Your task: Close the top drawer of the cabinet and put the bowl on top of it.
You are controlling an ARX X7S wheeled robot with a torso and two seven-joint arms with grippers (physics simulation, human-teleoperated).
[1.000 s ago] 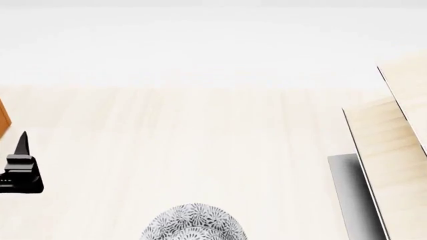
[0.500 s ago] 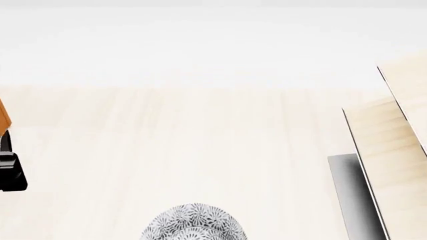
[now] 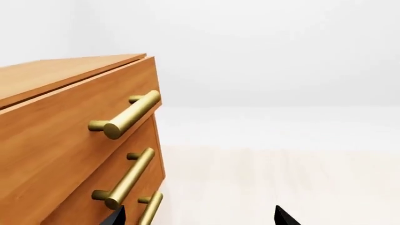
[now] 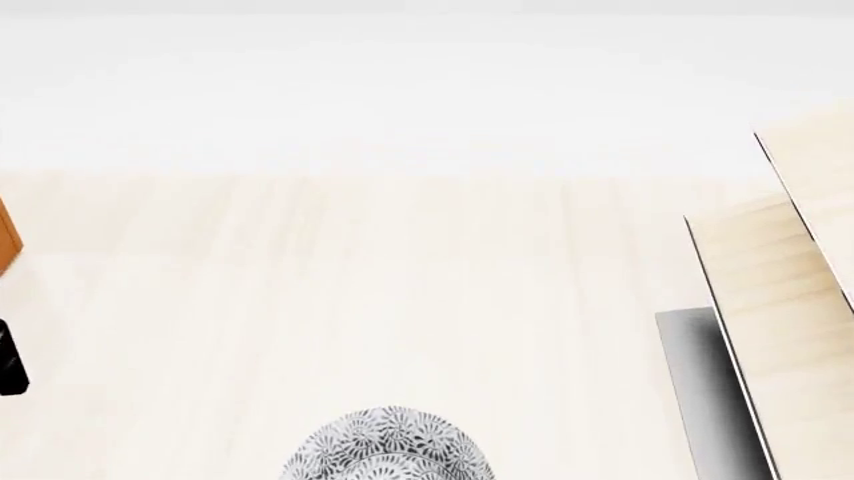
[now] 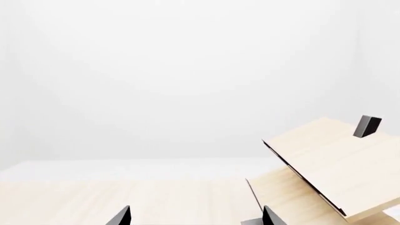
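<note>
Drawer-closing step: the left tool (image 3: 196, 218), fingers spread wide and empty, faces the top drawer (image 3: 75, 126); next, push it flush.

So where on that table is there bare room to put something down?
A wide bare stretch of table lies between the cabinet at the left edge and the slanted rack at the right. The bowl takes up the near middle edge.

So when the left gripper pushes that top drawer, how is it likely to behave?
The top drawer looks like rigid wood, so it should probably slide in as one stiff piece. Its front stands slightly proud of the drawer below, suggesting little travel remains. The round brass handle could let a fingertip slip off; the flat front seems safer.
</note>
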